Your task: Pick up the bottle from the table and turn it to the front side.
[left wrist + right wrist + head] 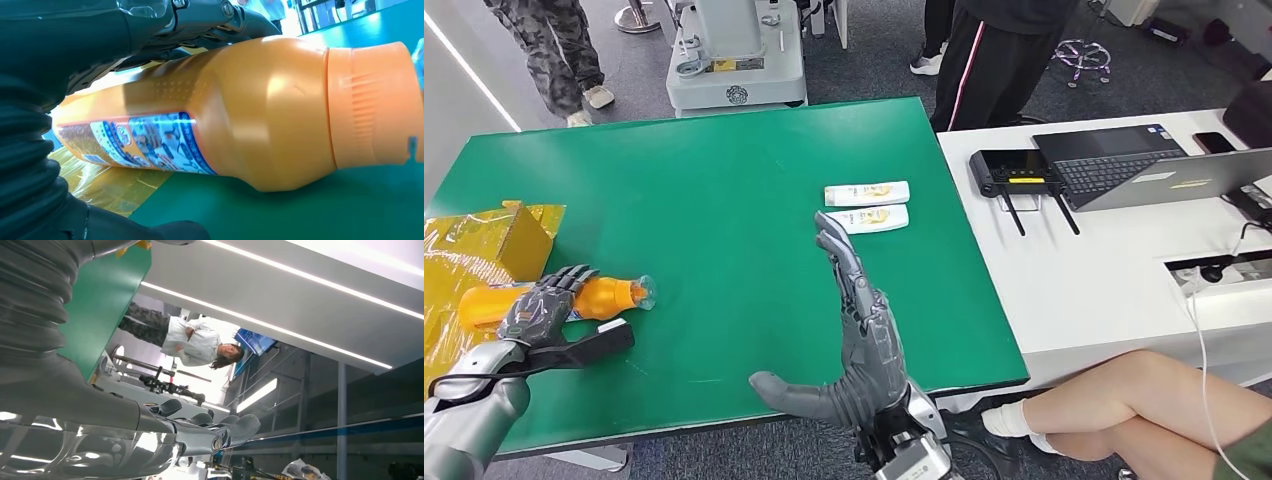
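An orange bottle [604,297] lies on its side near the left edge of a green table [724,200], its cap pointing toward the table's middle and its base over crinkled yellow wrapping [454,260]. The robot's left hand [544,308] rests over the bottle's middle, its dark fingers [569,280] draped across the top and its thumb lying along the near side; the fingers lie open over the bottle, which rests on the table. The left wrist view shows the bottle's blue printed label [150,142] facing the camera. The right hand [854,330] stands upright over the table's near edge, fingers straight and spread, holding nothing. Two white tubes [867,205] lie side by side beyond it.
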